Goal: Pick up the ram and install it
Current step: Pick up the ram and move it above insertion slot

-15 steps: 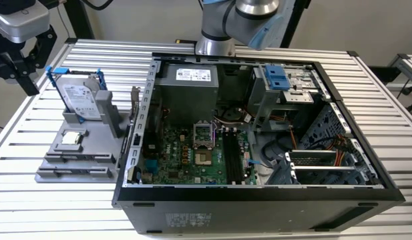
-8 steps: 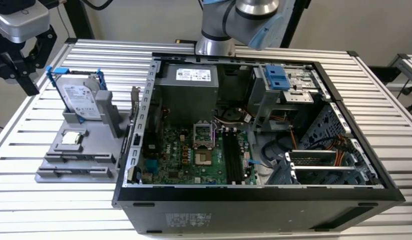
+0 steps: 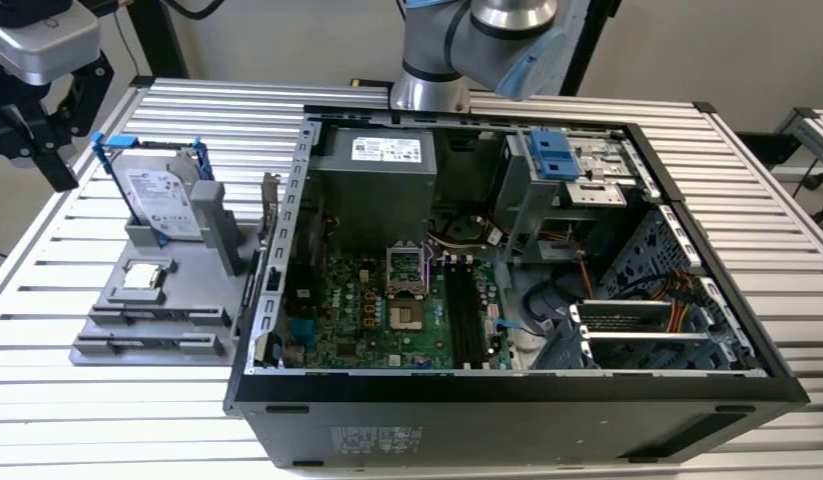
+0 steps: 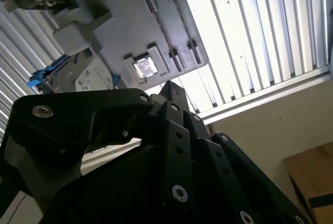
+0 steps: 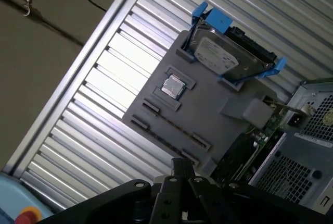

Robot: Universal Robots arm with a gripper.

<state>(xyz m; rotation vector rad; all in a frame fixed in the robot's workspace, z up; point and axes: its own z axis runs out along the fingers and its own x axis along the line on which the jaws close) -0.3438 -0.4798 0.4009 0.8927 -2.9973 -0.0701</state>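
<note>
Gripper [image 5: 181,168] is hovering high above the gray fixture [image 5: 208,114], roughly over the processor chip, touching nothing. It's set fully closed.

Ram [image 5: 264,130] is sitting on edge in the two long holders at the front of the fixture, well apart from the gripper. Hard drive [image 5: 223,57] and processor chip [image 5: 173,86] are sitting on the fixture behind the ram. Ram slots [image 3: 467,305] on the motherboard [image 3: 358,310] are looking unfilled, so I'm judging the pick isn't done yet.

Risks:
- **Approach:** any path would be crossing a crowded fixture. Coming in low could mean clipping the upright hard drive or the post.
- **Grip:** the ram is thin but w/ room to grip its middle. An off-centre grip would be tilting it, and a tilted stick wouldn't be seating in its slot.
- **Cables:** loose cables [image 3: 545,300] near the slots could be snagging.
</note>
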